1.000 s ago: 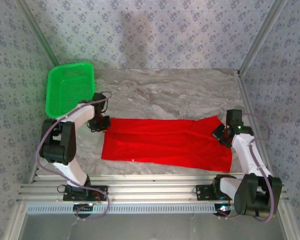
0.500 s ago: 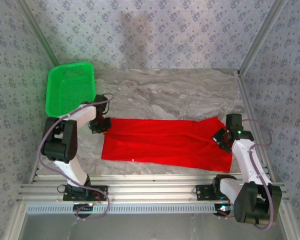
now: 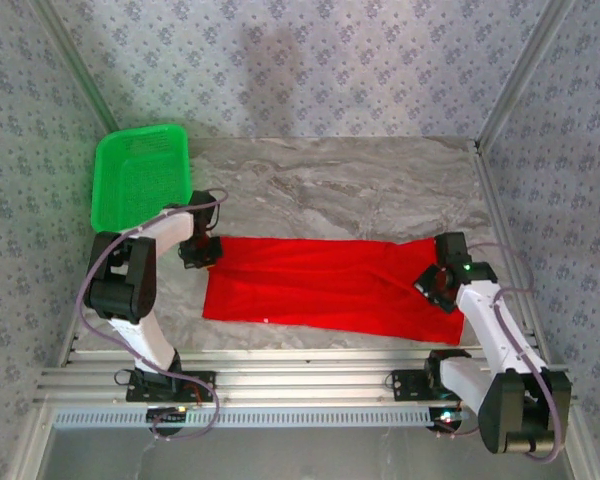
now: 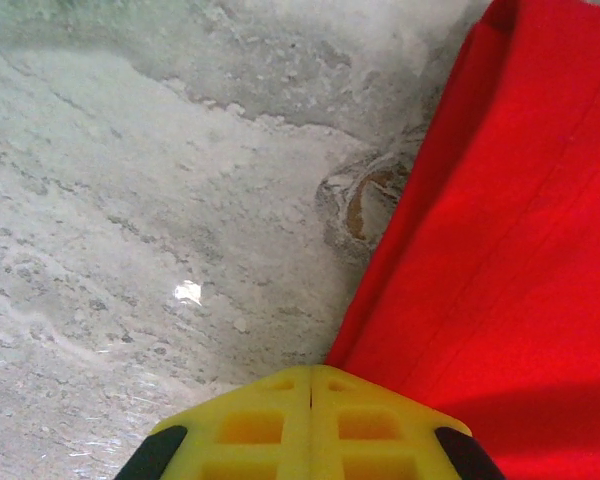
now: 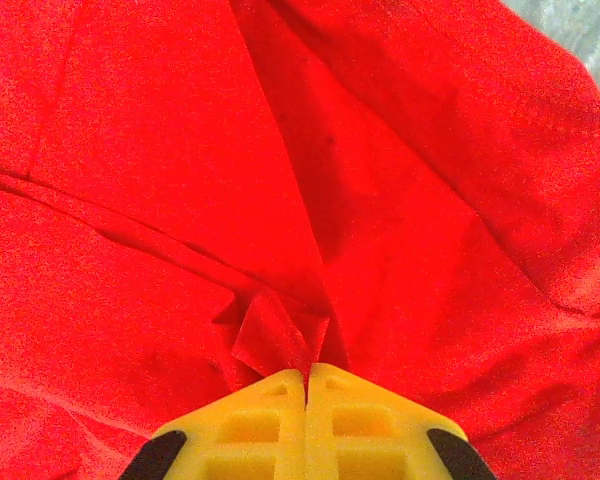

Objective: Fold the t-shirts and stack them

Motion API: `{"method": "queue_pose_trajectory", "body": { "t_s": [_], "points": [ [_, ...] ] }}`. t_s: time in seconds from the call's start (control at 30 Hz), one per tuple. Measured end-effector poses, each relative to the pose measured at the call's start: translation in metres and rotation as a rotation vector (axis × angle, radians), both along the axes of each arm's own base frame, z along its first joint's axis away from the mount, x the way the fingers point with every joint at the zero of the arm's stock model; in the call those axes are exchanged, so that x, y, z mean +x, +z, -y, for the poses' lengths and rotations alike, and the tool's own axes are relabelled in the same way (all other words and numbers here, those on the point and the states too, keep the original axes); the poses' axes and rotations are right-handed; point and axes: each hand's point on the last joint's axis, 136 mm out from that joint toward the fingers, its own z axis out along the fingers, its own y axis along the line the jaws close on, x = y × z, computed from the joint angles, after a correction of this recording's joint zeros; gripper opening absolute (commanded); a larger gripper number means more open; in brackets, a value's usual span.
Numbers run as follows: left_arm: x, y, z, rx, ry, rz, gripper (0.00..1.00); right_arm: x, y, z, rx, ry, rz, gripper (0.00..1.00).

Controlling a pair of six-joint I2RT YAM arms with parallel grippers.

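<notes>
While both arms reach out from the near edge, the bright red cloth t-shirt (image 3: 330,285) lies as a long flat band across the near half of the grey marbled table (image 3: 330,180), plain red side up.

At its right end, the right gripper (image 5: 307,372) sits low on the cloth. Its yellow fingers are pressed together, and a small pucker of red fabric is bunched right at the tips, so that's a pinch on the shirt.

Over on the left, the left gripper (image 4: 310,370) rests at the band's far left corner with its jaws closed too. The red hem runs right up to the tips, but I can't tell whether any cloth is actually nipped between them.

Further back, the green plastic mesh basket (image 3: 140,180) sits at the far left corner of the table, apart from the shirt.

I'd call this mid-fold: the long fold looks done, and the cross fold is about to start. The next move calls for letting go of the pinched cloth there at the right end. The left corner needs pinning so the band doesn't slide or wrinkle, and the edges need to land square.
</notes>
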Motion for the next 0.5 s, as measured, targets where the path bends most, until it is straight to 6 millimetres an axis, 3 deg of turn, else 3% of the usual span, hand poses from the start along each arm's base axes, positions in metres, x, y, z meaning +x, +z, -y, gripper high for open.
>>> {"method": "queue_pose_trajectory", "body": {
  "t_s": [0.17, 0.3, 0.4, 0.5],
  "points": [
    [0.0, -0.001, -0.003, 0.017, 0.011, 0.001, 0.06, -0.014, 0.003, 0.003, -0.027, -0.018, -0.023, 0.0],
    [0.0, -0.002, -0.005, 0.031, 0.022, -0.001, 0.13, -0.022, 0.004, 0.006, -0.039, -0.031, -0.027, 0.0],
    [0.0, -0.002, -0.007, 0.043, 0.029, -0.002, 0.27, -0.028, -0.003, 0.006, -0.038, -0.035, -0.052, 0.04],
    [0.0, 0.0, -0.009, 0.054, 0.04, -0.001, 0.52, -0.034, -0.011, 0.005, -0.035, -0.044, -0.086, 0.27]
  ]
}}
